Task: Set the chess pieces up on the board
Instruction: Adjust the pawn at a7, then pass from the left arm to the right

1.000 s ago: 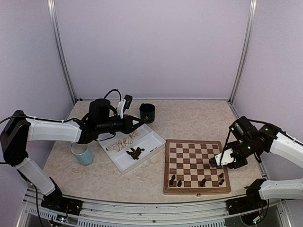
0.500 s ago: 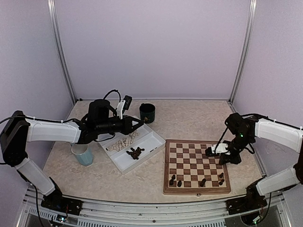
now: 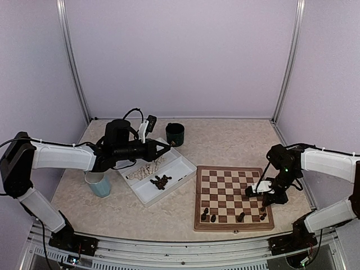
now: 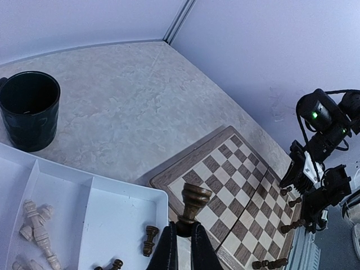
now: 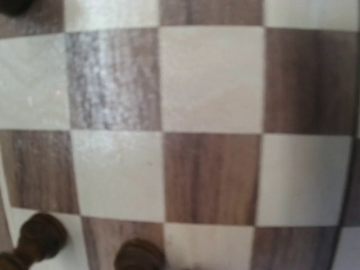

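Fingers (image 4: pixel 166 250) of the left gripper (image 4: pixel 181 239) are clamping the head of a dark brown chess piece (image 4: pixel 193 203), holding it base outward over the white tray (image 3: pixel 143 197) toward the surface's left side. In the tray, pale pieces (image 3: pixel 147 167) and loose dark pieces (image 3: pixel 161 181) are lying in separate compartments. The right gripper (image 3: pixel 249 193) is hovering closed over the right part of the board (image 3: pixel 225 183). The board is lying toward the surface's near right corner, with dark chessmen (image 3: pixel 212 217) standing along its near rows.

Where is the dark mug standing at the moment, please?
In the top view the dark mug stands at the back of the table, left of centre, by the far corner of the white tray.
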Tool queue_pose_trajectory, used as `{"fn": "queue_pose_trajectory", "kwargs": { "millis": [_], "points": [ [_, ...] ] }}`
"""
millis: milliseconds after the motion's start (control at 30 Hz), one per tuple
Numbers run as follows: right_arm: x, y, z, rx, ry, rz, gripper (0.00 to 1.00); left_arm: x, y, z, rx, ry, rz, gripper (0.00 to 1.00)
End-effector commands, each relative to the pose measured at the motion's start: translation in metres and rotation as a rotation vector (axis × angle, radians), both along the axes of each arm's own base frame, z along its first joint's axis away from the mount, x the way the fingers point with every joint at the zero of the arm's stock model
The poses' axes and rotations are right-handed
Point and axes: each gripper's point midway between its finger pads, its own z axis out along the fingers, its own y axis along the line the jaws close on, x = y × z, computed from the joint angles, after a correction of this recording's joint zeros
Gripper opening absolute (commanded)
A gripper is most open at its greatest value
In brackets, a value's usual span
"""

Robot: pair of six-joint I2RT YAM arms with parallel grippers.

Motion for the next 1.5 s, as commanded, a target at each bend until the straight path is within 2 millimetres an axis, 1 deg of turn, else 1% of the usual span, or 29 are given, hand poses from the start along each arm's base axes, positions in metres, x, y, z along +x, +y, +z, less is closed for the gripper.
{"fn": "queue_pose_trajectory", "kwargs": {
  "millis": [0,233,367,467,533,633,733,800,833,867,900,933,1000,1033,1100,1167,1233,1333,1467],
  "points": [
    [-0.017,0.005,-0.002,0.028,0.033,0.117,0.04,-0.001,0.001,0.004,-0.016,-0.014,-0.011,0.07],
    [-0.019,0.003,-0.002,0.009,0.025,0.134,0.04,-0.001,-0.001,0.003,-0.019,-0.01,-0.016,0.07],
    [-0.015,0.002,-0.003,-0.004,0.013,0.125,0.05,0.0,-0.001,0.002,-0.018,-0.006,-0.017,0.07],
    [-0.004,0.004,0.001,-0.001,-0.016,0.103,0.05,-0.001,-0.002,0.003,-0.019,-0.006,-0.02,0.07],
    [0.011,0.011,0.01,0.029,-0.054,0.073,0.07,-0.001,-0.003,0.003,-0.017,-0.002,-0.026,0.07],
    [0.047,0.028,0.039,0.128,-0.136,-0.004,0.17,-0.005,-0.007,0.004,-0.011,0.01,-0.059,0.07],
    [0.081,0.057,0.087,0.294,-0.198,-0.052,0.27,-0.014,-0.016,0.004,0.003,0.039,-0.128,0.07],
    [0.093,0.081,0.122,0.431,-0.21,-0.026,0.34,-0.023,-0.023,-0.004,0.034,0.102,-0.2,0.07],
    [0.099,0.093,0.143,0.49,-0.225,0.001,0.38,-0.027,-0.028,-0.009,0.05,0.13,-0.233,0.07],
    [0.099,0.102,0.149,0.521,-0.216,0.026,0.41,-0.032,-0.032,-0.012,0.066,0.154,-0.263,0.07],
    [0.104,0.113,0.162,0.545,-0.236,0.06,0.43,-0.037,-0.037,-0.017,0.082,0.182,-0.296,0.07],
    [0.103,0.124,0.167,0.548,-0.25,0.105,0.45,-0.043,-0.041,-0.019,0.091,0.203,-0.328,0.07],
    [0.101,0.146,0.166,0.518,-0.29,0.192,0.46,-0.056,-0.049,-0.024,0.112,0.255,-0.388,0.07],
    [0.099,0.158,0.163,0.497,-0.321,0.233,0.46,-0.062,-0.053,-0.029,0.128,0.285,-0.413,0.07],
    [0.095,0.181,0.159,0.463,-0.383,0.309,0.46,-0.074,-0.061,-0.032,0.144,0.32,-0.458,0.07],
    [0.091,0.202,0.157,0.445,-0.426,0.365,0.46,-0.085,-0.069,-0.035,0.155,0.359,-0.5,0.07],
    [0.085,0.218,0.151,0.426,-0.424,0.404,0.45,-0.094,-0.076,-0.037,0.155,0.388,-0.534,0.08],
    [0.079,0.234,0.14,0.391,-0.433,0.444,0.45,-0.105,-0.083,-0.038,0.149,0.417,-0.571,0.08],
    [0.066,0.245,0.124,0.358,-0.423,0.485,0.45,-0.109,-0.088,-0.041,0.144,0.436,-0.584,0.09]
  ]
}}
